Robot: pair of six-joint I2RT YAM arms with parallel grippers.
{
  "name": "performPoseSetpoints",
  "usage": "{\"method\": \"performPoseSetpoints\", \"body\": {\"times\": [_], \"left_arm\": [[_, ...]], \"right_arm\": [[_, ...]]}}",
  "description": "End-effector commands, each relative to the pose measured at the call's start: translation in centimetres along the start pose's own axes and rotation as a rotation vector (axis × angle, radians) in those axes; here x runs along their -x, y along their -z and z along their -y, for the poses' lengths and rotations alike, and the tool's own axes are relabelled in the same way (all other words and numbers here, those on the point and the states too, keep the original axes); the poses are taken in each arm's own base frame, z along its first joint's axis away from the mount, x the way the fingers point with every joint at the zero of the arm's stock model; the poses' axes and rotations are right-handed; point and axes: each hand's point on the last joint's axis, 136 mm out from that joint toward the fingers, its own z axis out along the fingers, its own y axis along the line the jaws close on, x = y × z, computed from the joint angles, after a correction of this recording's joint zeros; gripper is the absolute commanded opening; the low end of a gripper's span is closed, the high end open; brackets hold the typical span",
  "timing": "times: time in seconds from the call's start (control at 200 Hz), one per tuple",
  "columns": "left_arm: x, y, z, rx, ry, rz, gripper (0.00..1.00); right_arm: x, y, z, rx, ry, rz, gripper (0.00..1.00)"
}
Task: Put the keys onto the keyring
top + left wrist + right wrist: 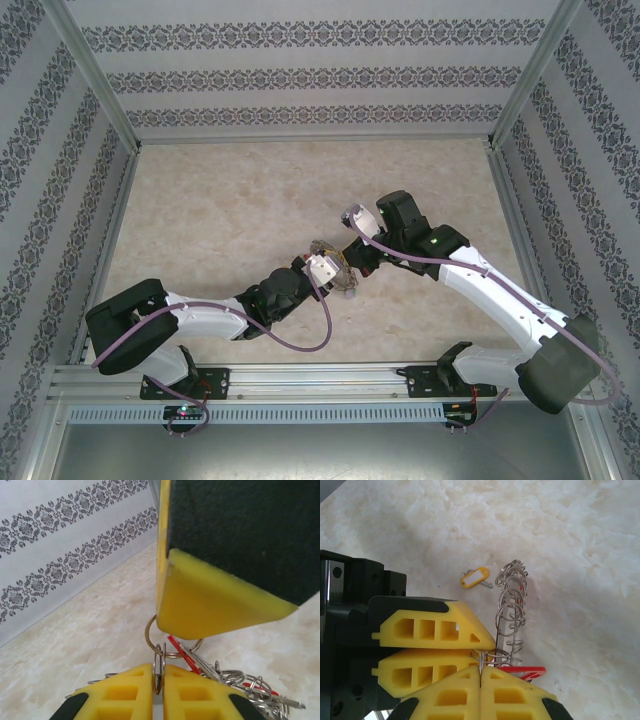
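marble tabletop (570, 540), yellow tag (475, 577) beside keyring (511, 604)

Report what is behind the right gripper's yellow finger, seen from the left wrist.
A silver ring loops out below the yellow finger, with a red tag slanting off it. The ring's upper arc is covered, so what holds it there cannot be seen.
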Motion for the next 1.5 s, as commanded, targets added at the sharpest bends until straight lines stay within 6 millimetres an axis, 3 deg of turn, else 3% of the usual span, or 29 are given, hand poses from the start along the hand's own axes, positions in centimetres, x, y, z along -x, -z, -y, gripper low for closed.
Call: {"method": "performPoseSetpoints", "body": {"times": [0.0,0.135,0.34,0.445,0.635,0.754,0.904,1.494], "left_arm": [[1.4,-0.6,-1.7,0.063,0.041,0.045,0.10],[1.5,-0.6,-1.7,0.062,0.037,0.045,0.10],[1.5,-0.8,-1.8,0.055,0.041,0.041,0.20],[1.4,-0.9,-1.8,0.050,0.041,0.039,0.18],[1.5,-1.0,-1.7,0.040,0.040,0.038,0.04],[1.3,-0.8,-1.7,0.032,0.037,0.033,0.00],[1.1,-0.1,-1.4,-0.003,0.035,0.049,0.00],[0.4,-0.1,-0.5,-0.052,0.052,0.132,0.00]], "right_arm": [[-0.5,0.3,-1.4,0.056,0.016,-0.013,0.00],[-0.7,0.2,-1.7,0.075,0.016,-0.024,0.00],[-0.8,0.3,-2.1,0.092,0.022,-0.033,0.00],[-0.8,0.4,-2.3,0.103,0.023,-0.035,0.00],[-1.1,0.3,-2.5,0.116,0.025,-0.047,0.00],[-1.1,0.4,-1.4,0.060,0.026,-0.043,0.00],[-0.8,0.7,2.2,-0.112,-0.013,-0.030,0.00],[-2.2,-1.5,4.4,-0.132,-0.114,-0.123,0.00]]}}
